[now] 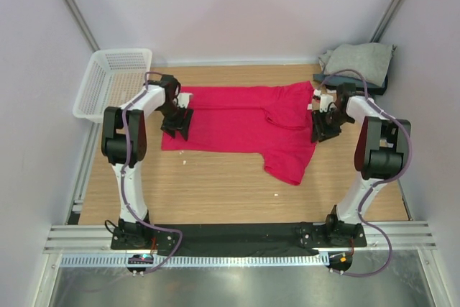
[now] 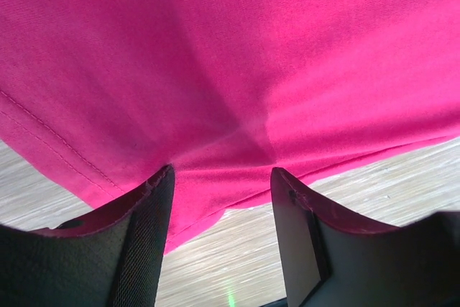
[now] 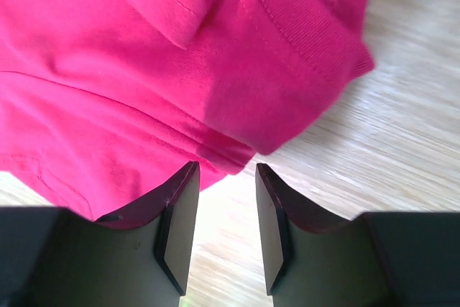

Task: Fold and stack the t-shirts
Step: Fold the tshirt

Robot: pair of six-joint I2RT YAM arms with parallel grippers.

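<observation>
A crimson-pink t-shirt lies spread flat across the wooden table, one sleeve reaching toward the near side. My left gripper sits at the shirt's left edge. In the left wrist view that gripper is open, the pink hem lying just at its fingertips, with bare table between the jaws. My right gripper is at the shirt's right edge by the collar. In its wrist view the gripper is open, and the folded pink cloth ends just ahead of the tips.
A folded light grey t-shirt rests on a dark blue-grey one at the back right corner. A white mesh basket stands at the back left. Walls close in the table on three sides.
</observation>
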